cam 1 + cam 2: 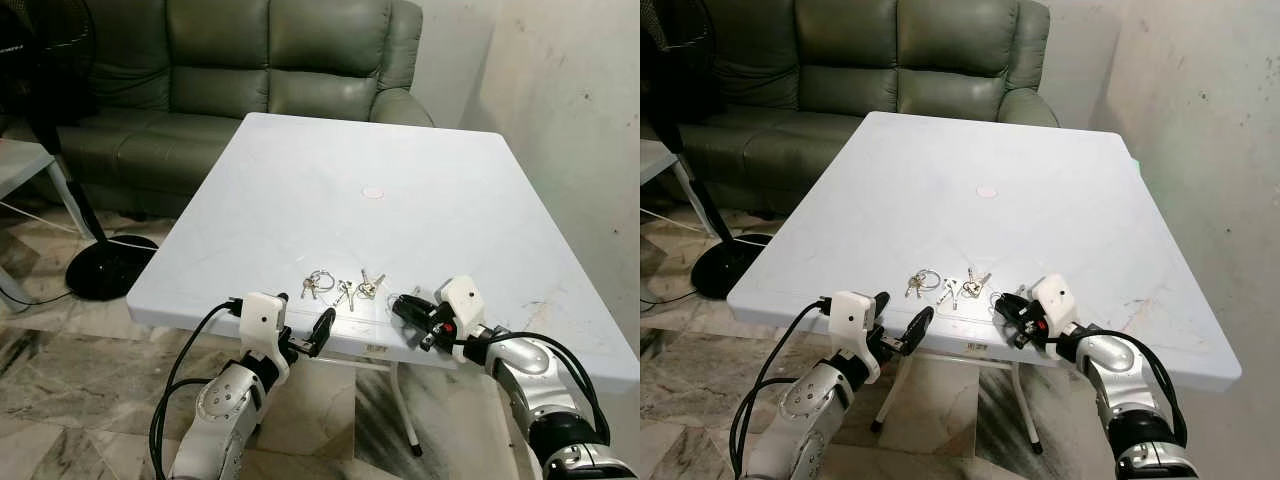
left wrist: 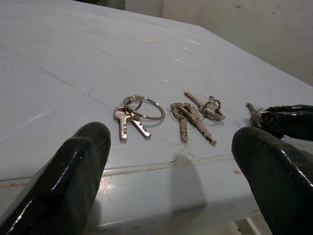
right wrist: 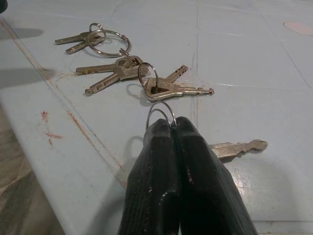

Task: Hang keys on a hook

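Right end effector [image 3: 171, 128] is closed on the ring of a key [image 3: 237, 147] at the desk [image 1: 330, 140] front edge. The key's shaft lies flat, sideways to the fingers. Left end effector [image 1: 303, 334], wide open, sits farther off; other keys [image 2: 142, 115] just beyond.

We are in a home living room. Indicators: a green leather sofa [image 1: 250, 70] against the wall, a white plastic table [image 1: 420, 150] before it, a standing fan's black base [image 1: 105, 268] on the marble-patterned tile floor [image 1: 60, 400], and a stained plaster wall [image 1: 570, 110].
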